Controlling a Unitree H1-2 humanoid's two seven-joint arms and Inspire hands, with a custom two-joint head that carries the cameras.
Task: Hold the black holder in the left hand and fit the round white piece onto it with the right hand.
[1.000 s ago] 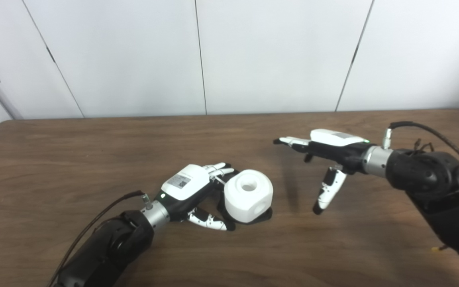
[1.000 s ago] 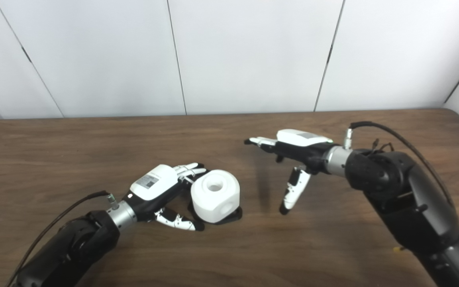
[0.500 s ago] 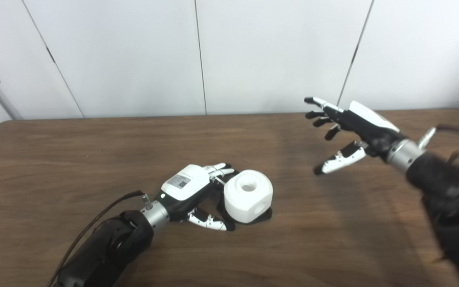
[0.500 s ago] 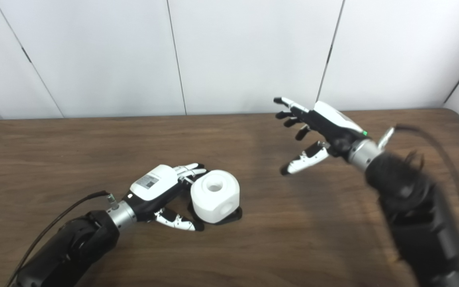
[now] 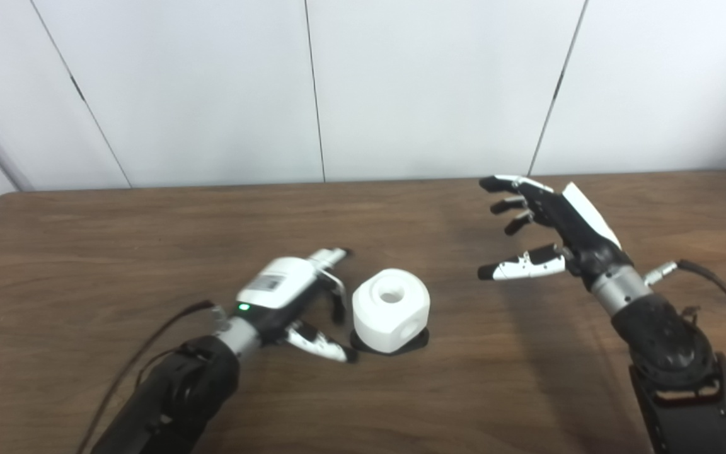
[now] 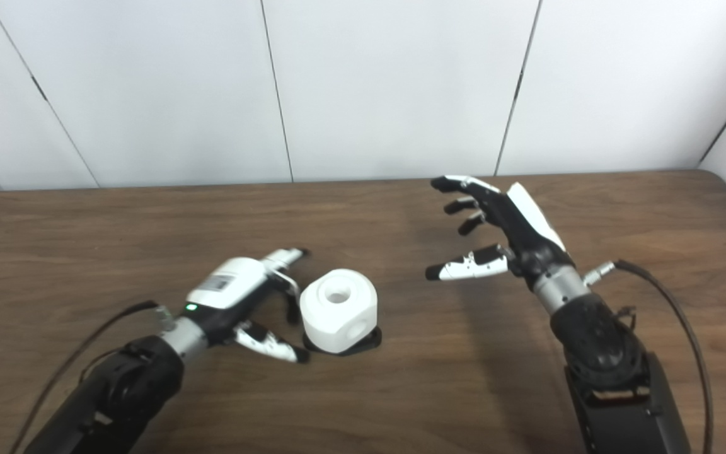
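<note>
White wall panels stand behind the brown desk [image 5: 149, 239]. Near its middle the round white piece [image 5: 391, 309] already sits on the black holder [image 5: 418, 341], its hole facing up. The left robot hand [image 5: 287, 296] is just beside it on its left, fingers spread and grasping nothing. The right robot hand [image 5: 549, 230] hangs released, well apart to the right, so the left is nearer.
</note>
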